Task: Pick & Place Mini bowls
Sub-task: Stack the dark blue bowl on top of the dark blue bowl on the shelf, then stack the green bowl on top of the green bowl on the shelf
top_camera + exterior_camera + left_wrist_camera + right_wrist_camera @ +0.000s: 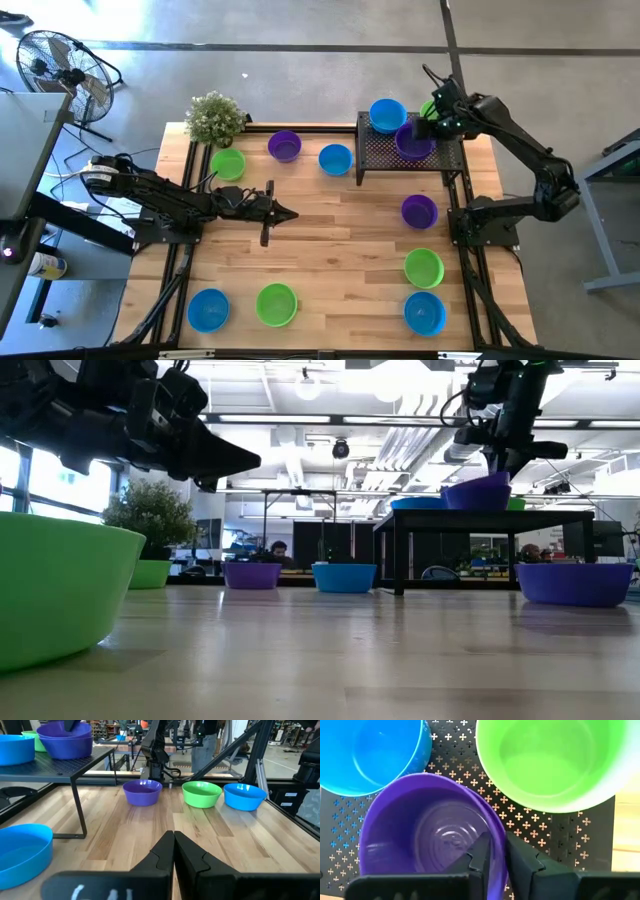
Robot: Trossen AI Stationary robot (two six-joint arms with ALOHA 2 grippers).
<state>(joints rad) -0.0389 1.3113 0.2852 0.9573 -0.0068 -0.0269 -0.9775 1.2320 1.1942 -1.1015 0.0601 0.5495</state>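
Near the front of the wooden worktop (330,250) sat a blue bowl (208,309), a green bowl (276,304) and more, all open side up. The left hand (288,214) hung over the middle, pinched shut and empty. Farther back, on the black mesh stand (385,152), the right hand (499,851) pinched the rim of a purple bowl (427,837), which was tipped. Only the low view showed the big room's ceiling lights.
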